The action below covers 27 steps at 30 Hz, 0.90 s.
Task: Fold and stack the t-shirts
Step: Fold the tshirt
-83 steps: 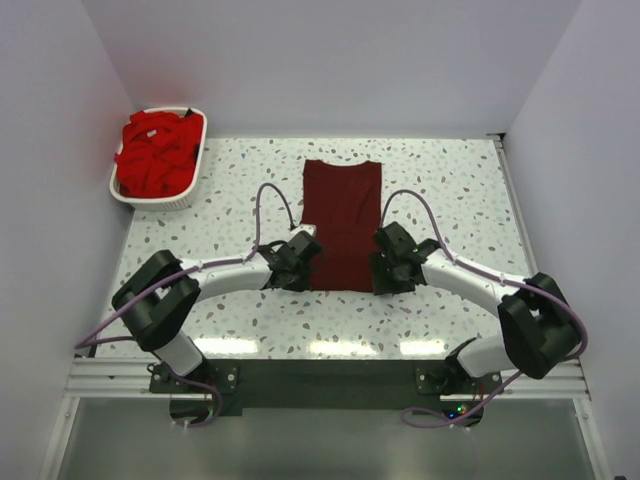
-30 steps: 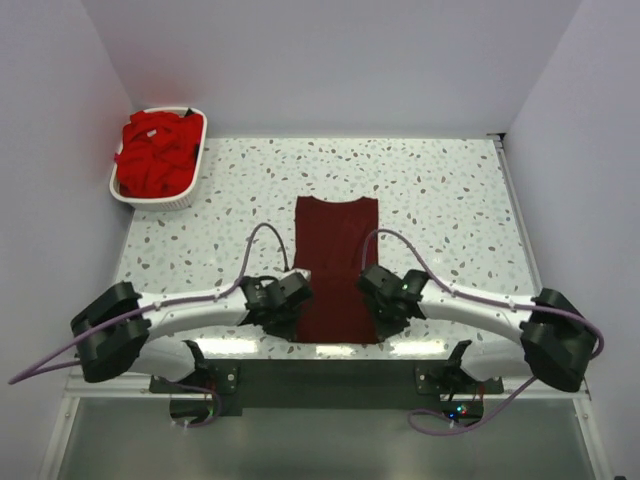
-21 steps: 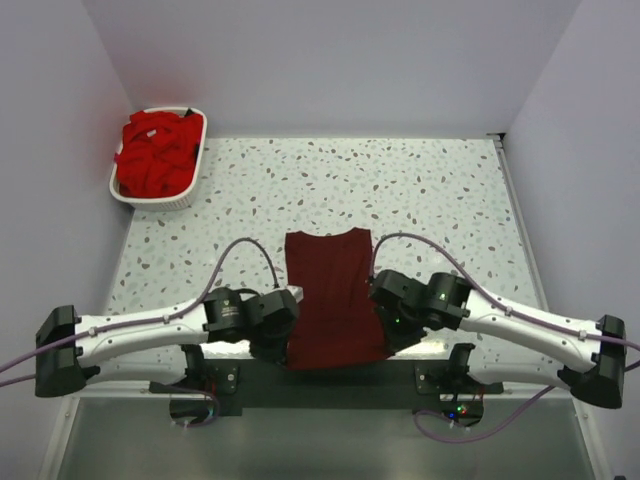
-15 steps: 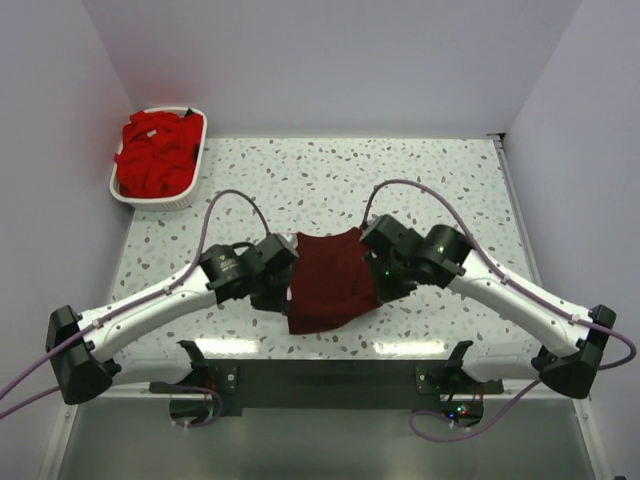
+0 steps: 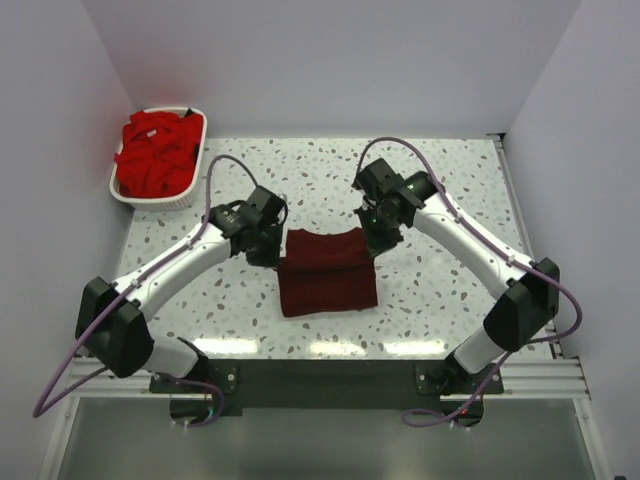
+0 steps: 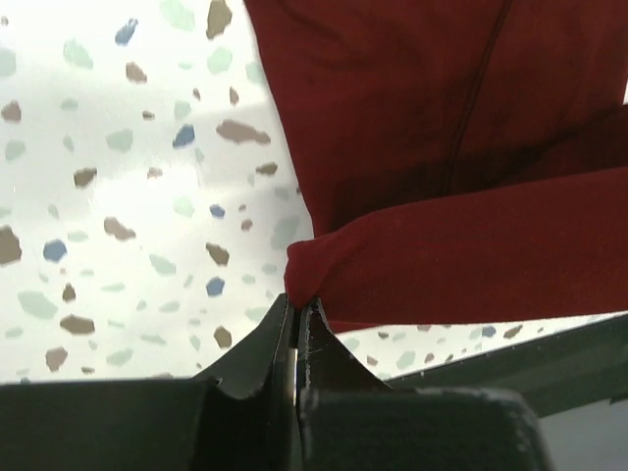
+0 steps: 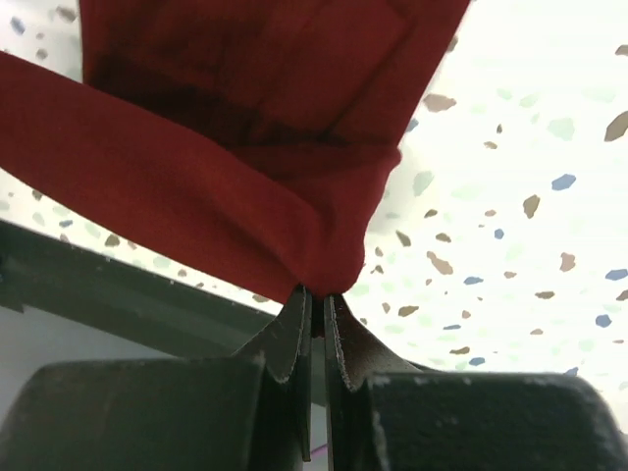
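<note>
A dark maroon t-shirt [image 5: 327, 275] lies on the speckled table, doubled over on itself, its upper layer held up along the far edge. My left gripper [image 5: 276, 254] is shut on the left corner of that layer; the left wrist view shows the maroon cloth [image 6: 412, 177] bunched at my gripper [image 6: 297, 302]. My right gripper [image 5: 371, 248] is shut on the right corner, with the maroon cloth [image 7: 235, 186] pinched at my gripper [image 7: 316, 294]. Several bright red t-shirts [image 5: 155, 152] are piled in the white basket [image 5: 194, 181] at the far left.
White walls close in the table on the left, back and right. The arm bases and a metal rail [image 5: 320, 372] run along the near edge. Speckled table surface [image 5: 450, 190] shows around the maroon shirt.
Both grippers have carried the shirt's near end up and away from the bases toward the far side, folding it over itself. The shirt looks shorter now, about two thirds of its earlier length.
</note>
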Motion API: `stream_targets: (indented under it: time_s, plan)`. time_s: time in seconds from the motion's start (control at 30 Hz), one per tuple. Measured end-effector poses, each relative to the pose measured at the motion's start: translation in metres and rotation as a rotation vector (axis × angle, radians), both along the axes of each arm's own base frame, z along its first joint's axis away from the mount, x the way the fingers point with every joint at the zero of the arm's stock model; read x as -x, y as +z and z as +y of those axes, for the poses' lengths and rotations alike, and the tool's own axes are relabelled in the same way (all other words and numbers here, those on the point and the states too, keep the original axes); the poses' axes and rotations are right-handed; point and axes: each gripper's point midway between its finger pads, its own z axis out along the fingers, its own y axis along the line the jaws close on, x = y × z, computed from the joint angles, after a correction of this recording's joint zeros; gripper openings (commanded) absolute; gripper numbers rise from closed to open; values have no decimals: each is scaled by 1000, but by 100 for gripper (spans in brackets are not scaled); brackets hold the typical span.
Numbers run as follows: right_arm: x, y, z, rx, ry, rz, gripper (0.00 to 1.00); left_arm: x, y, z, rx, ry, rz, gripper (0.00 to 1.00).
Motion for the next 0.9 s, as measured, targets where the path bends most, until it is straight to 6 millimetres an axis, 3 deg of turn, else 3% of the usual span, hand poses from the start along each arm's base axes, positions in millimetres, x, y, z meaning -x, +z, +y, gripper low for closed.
stream_targets:
  time_s: [0.4, 0.63, 0.73, 0.9]
  plan:
    - [-69, -53, -17, -72, -97, 99, 0, -90, -30, -13, 7, 19, -43, 0]
    - [-103, -102, -22, -92, -152, 126, 0, -127, -74, -19, 1, 34, -44, 0]
    - [-108, -119, -27, -99, -176, 120, 0, -135, -88, -25, 12, 31, -48, 0]
    - [-106, -140, -32, -98, -194, 126, 0, -147, -84, -35, 60, 22, -95, 0]
